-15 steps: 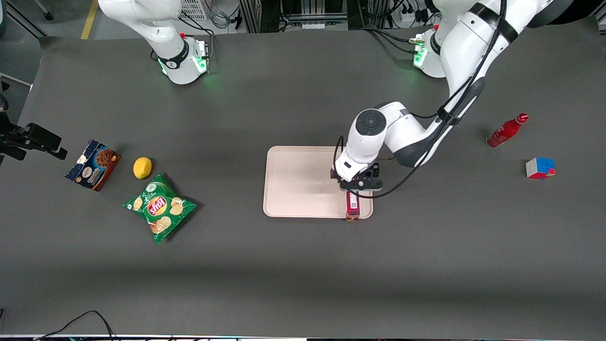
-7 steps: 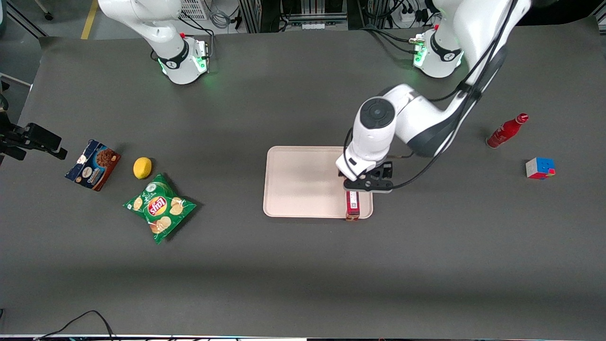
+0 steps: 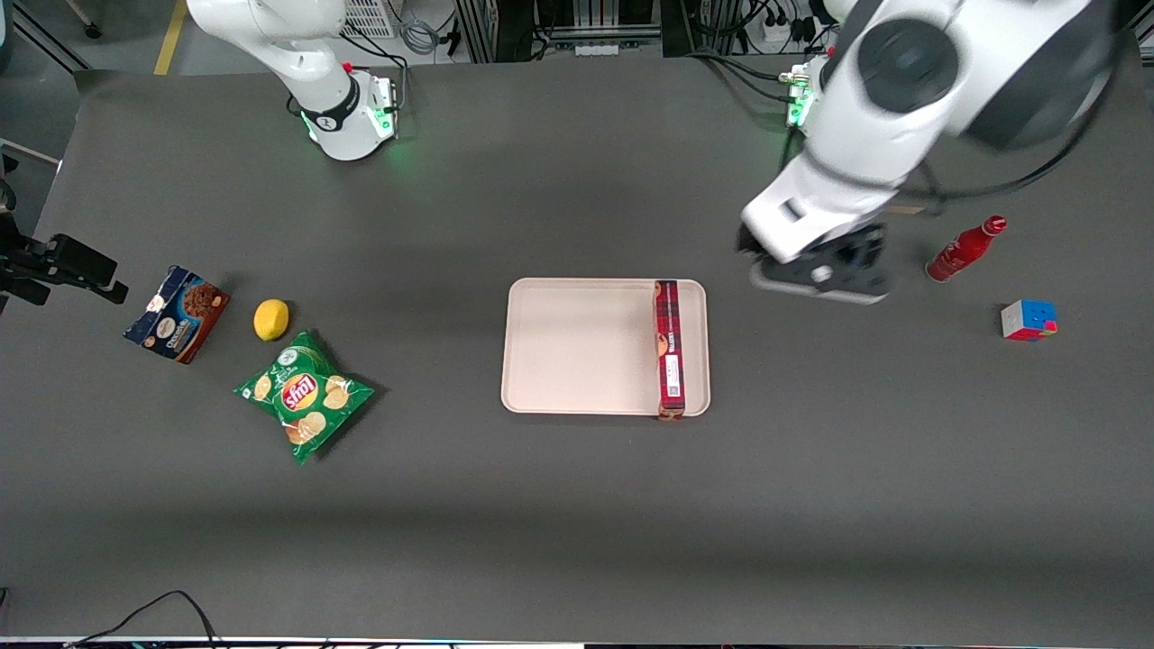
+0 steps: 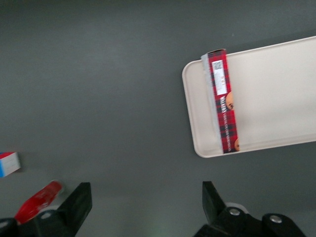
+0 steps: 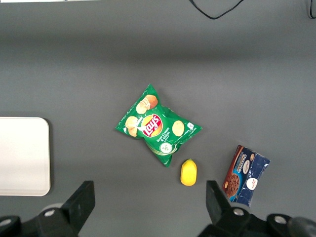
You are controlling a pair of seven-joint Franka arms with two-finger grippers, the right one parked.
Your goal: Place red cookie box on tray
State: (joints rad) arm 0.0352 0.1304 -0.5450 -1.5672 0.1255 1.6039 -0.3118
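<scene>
The red cookie box (image 3: 670,350) is a long narrow tartan carton lying flat on the tray (image 3: 577,347), along the tray's short edge nearest the working arm, spanning that side. It also shows in the left wrist view (image 4: 224,101), lying on the tray (image 4: 271,94). My left gripper (image 3: 816,278) is raised high above the table, between the tray and the red bottle, apart from the box. Its fingers (image 4: 79,205) stand wide apart with nothing between them; the gripper (image 4: 146,207) looks down on bare table.
A red bottle (image 3: 965,249) and a colour cube (image 3: 1028,320) lie toward the working arm's end. A chocolate cookie box (image 3: 177,314), a lemon (image 3: 270,319) and a green chips bag (image 3: 304,395) lie toward the parked arm's end.
My left gripper has let go of the red cookie box, risen and pulled away from the tray toward the red bottle. The box stays lying on the tray, now fully in view.
</scene>
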